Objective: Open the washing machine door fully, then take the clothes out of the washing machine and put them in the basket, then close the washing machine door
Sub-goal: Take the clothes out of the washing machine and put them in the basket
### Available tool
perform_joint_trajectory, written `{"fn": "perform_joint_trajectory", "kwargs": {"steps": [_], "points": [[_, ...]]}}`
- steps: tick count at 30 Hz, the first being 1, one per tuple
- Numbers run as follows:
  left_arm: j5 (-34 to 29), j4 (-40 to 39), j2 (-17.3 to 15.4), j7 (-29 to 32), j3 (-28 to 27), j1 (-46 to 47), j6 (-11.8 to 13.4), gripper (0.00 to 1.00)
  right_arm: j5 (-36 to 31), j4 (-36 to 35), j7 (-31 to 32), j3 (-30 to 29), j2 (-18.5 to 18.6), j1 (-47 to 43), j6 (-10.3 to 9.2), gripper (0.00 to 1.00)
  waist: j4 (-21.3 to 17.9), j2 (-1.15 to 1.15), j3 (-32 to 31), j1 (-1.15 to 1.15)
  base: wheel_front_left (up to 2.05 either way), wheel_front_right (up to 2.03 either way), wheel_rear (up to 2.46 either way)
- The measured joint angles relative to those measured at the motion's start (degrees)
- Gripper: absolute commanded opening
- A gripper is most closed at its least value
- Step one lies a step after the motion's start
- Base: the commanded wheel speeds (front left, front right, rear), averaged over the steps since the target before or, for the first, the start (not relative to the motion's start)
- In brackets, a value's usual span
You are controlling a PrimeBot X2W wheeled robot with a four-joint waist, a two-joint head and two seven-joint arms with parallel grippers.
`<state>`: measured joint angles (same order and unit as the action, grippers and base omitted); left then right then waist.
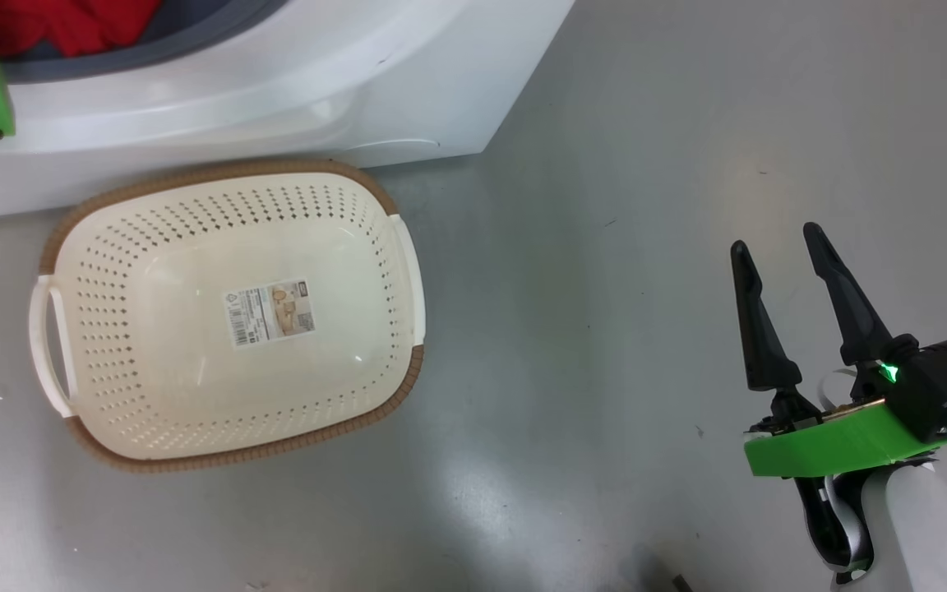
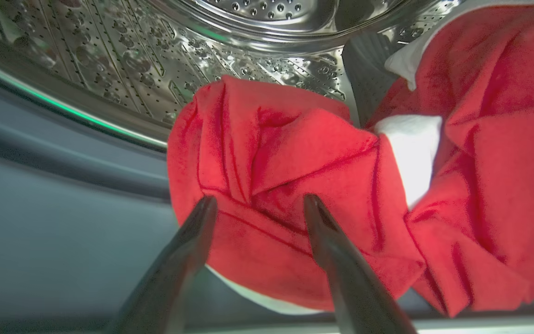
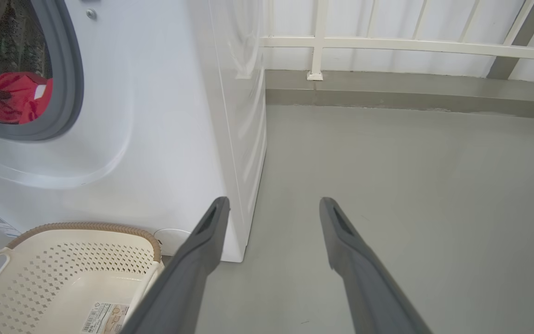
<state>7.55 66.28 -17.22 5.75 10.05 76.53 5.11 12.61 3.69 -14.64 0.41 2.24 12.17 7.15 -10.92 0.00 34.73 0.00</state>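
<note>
The left gripper (image 2: 258, 204) stood spread before the red clothes (image 2: 285, 144); it likely needed to push deeper and clamp a thick fold. The right gripper (image 1: 778, 240) hung released.

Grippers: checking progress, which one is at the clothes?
The left gripper, open, tips at the red clothes in the drum; the right gripper hangs open above the floor.

Floor (image 1: 605, 345): smooth grey, glossy, a few dark specks, soft patches of reflected light.
Wall (image 3: 378, 18): pale ribbed panels.
Cream rail (image 3: 410, 46) runs across the wall, with upright bars.
Grey kerb (image 3: 387, 90) along the wall's foot.
Slanted grey post (image 3: 517, 39) at the wall's right end.
</note>
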Motion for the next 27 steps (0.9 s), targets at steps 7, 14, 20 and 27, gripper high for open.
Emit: {"fn": "perform_joint_trajectory", "kwargs": {"steps": [7, 14, 20, 27], "points": [[-0.5, 2.5, -0.4, 1.2, 1.1, 1.5, 0.8, 1.00, 0.1, 0.0, 0.0, 0.4, 0.0, 0.0, 0.00, 1.00, -0.7, 0.00, 0.6, 0.00, 0.00, 0.00, 0.00], [-0.4, 3.9, -0.7, 0.4, 1.9, 2.4, 0.9, 0.00, 0.5, 0.1, 0.0, 0.6, 0.0, 0.2, 0.00, 1.00, -1.1, 0.00, 1.0, 0.00, 0.00, 0.00, 0.00], [-0.4, 4.7, -1.2, -0.8, 2.7, 2.6, 0.3, 0.00, 0.5, 0.3, 0.0, 0.6, 0.0, 1.2, 0.00, 1.00, -1.3, 0.00, 1.0, 0.00, 0.00, 0.00, 0.00], [0.9, 5.0, -1.1, -5.0, 2.4, 2.6, -0.4, 0.00, 0.5, 0.3, 0.0, 0.6, 0.0, 1.2, 0.00, 1.00, -1.0, 0.00, 1.1, 0.00, 0.00, 0.00, 0.00]]}}
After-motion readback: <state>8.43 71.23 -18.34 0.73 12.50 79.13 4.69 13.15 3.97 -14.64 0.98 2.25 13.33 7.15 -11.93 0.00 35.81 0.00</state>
